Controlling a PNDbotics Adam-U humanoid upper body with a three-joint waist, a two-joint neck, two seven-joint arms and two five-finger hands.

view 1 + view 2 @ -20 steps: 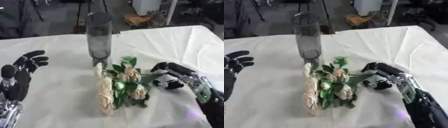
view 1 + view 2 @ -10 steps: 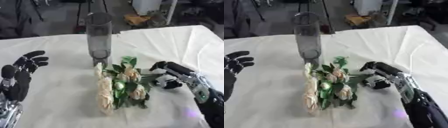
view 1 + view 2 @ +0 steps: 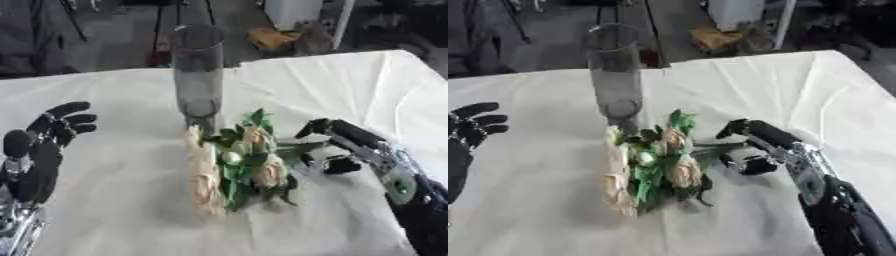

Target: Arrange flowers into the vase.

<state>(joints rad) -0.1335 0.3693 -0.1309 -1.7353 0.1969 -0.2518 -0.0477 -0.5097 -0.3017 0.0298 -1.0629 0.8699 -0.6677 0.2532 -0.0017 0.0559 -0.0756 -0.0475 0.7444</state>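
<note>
The light, soft bunch of cream roses with green leaves (image 3: 234,167) at mid-counter looks crushable, best pinched by its stems, where the right hand (image 3: 343,145) curls, grasping nothing yet.

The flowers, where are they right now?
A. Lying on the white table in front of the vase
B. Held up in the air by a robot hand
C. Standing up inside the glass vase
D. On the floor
A: the flowers lie flat on the white table just in front of the tall vase, which has no blooms in it, and the right robot hand is beside them.
</note>
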